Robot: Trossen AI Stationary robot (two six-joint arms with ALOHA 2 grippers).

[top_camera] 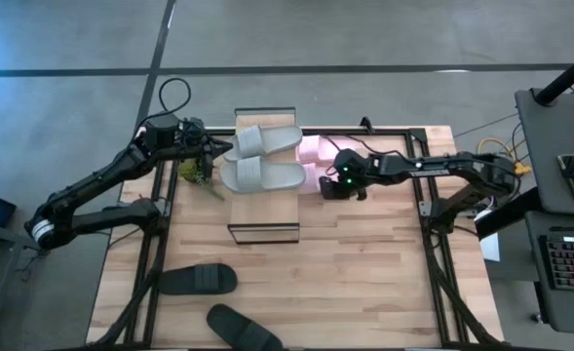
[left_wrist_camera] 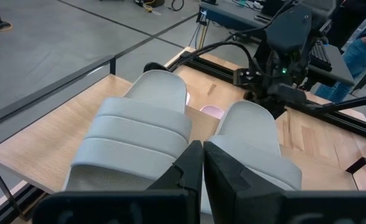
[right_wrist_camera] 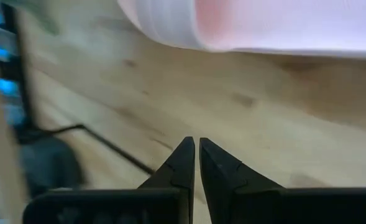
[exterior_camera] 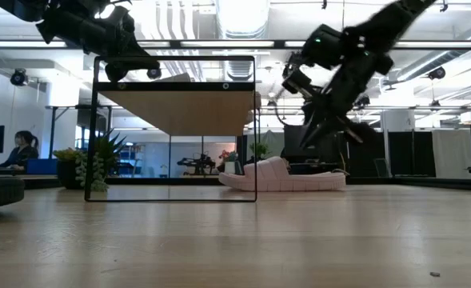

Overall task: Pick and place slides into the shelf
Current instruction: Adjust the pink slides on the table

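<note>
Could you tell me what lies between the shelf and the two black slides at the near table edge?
Only bare table: the high view shows nothing between the shelf and the black slides.

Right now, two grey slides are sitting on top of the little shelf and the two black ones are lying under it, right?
Not quite. The two grey slides do sit on top of the shelf, but the black slides are not under it. The high view shows them on the table's near edge, well apart from the shelf, toward the left arm's side.
</note>
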